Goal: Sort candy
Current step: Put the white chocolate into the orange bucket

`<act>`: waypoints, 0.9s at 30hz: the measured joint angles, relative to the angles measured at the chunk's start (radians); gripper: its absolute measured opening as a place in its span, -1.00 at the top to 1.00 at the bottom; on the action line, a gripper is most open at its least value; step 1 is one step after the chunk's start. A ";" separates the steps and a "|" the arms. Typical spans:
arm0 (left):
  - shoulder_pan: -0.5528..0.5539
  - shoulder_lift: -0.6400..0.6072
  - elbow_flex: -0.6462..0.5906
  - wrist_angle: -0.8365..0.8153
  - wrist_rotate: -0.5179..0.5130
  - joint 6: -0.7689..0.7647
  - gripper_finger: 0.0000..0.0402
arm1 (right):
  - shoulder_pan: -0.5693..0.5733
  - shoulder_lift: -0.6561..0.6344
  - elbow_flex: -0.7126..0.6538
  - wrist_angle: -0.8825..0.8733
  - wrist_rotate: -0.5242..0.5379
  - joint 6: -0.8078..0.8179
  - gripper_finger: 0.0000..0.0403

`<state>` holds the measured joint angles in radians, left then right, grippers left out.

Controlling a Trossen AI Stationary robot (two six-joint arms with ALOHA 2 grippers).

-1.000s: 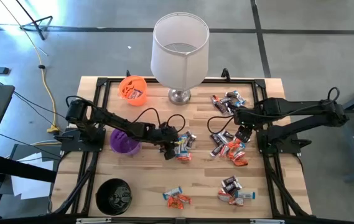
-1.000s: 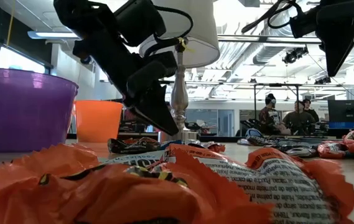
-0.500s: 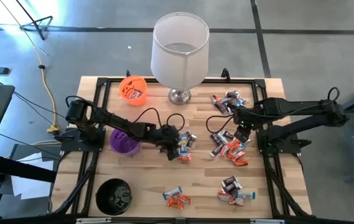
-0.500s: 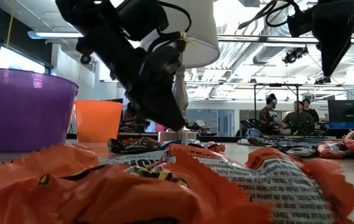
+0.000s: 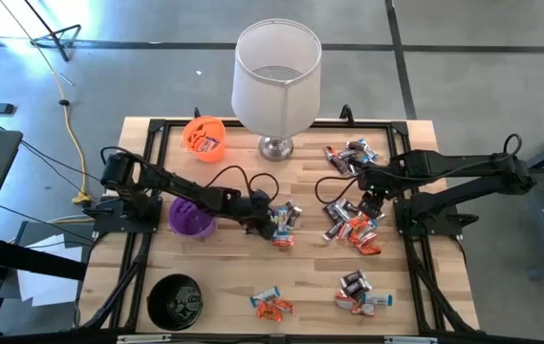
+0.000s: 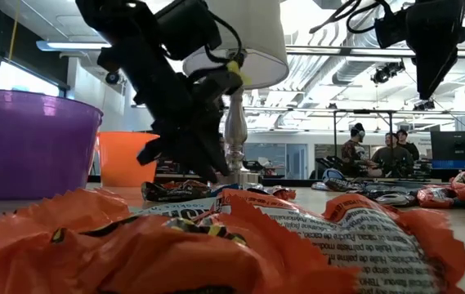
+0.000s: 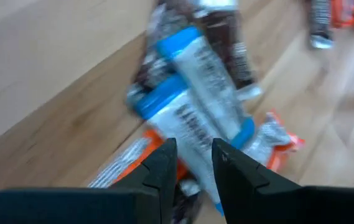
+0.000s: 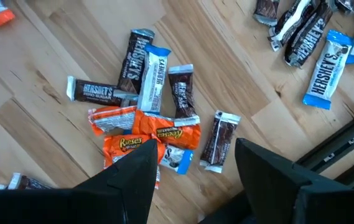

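Observation:
Wrapped candy in orange, brown and white-blue lies in several heaps on the wooden table (image 5: 224,277). My left gripper (image 5: 270,223) is low over the middle heap (image 5: 288,220). In its wrist view the fingers (image 7: 194,163) stand a narrow gap apart on either side of a white-blue candy (image 7: 183,121) that lies on the heap. My right gripper (image 5: 372,202) hovers open above the right heap (image 5: 353,227). Its wrist view (image 8: 195,186) shows that heap (image 8: 145,118) below the spread fingers. My left gripper comes at the white-blue candy (image 7: 196,146) slanting down from the table's left, one finger on each long side of it. The picture is blurred, and I cannot tell whether the fingers touch the wrapper. The candy lies on the heap.
An orange cup (image 5: 205,137) with candy in it, a purple cup (image 5: 191,217) and a black cup (image 5: 177,301) stand on the left half. A tall white-shaded lamp (image 5: 277,76) stands at the far middle. More candy lies far right (image 5: 350,156) and near (image 5: 272,304), (image 5: 362,291). People sit in the room behind (image 6: 379,151).
My left gripper has stayed low over the middle heap and tipped steeper, nose down, shifting slightly toward the table's right. The candy heaps lie as before.

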<state>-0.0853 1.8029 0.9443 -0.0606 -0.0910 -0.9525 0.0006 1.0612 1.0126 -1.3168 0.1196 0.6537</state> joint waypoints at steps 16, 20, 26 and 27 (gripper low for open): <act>0.002 0.062 0.003 0.027 0.003 -0.042 0.55 | 0.000 0.000 0.000 0.007 0.000 0.000 -0.05; 0.002 0.064 0.004 -0.012 -0.007 -0.061 0.55 | 0.000 0.000 0.000 0.007 0.000 0.000 -0.05; 0.001 0.063 0.004 -0.049 -0.030 -0.024 0.55 | 0.000 0.000 0.000 0.008 0.000 0.000 -0.05; 0.001 0.063 0.003 -0.045 -0.028 -0.007 0.55 | 0.000 0.000 0.000 0.008 0.000 0.000 -0.05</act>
<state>-0.0841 1.8657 0.9477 -0.1059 -0.1185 -0.9599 0.0006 1.0614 1.0126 -1.3087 0.1196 0.6537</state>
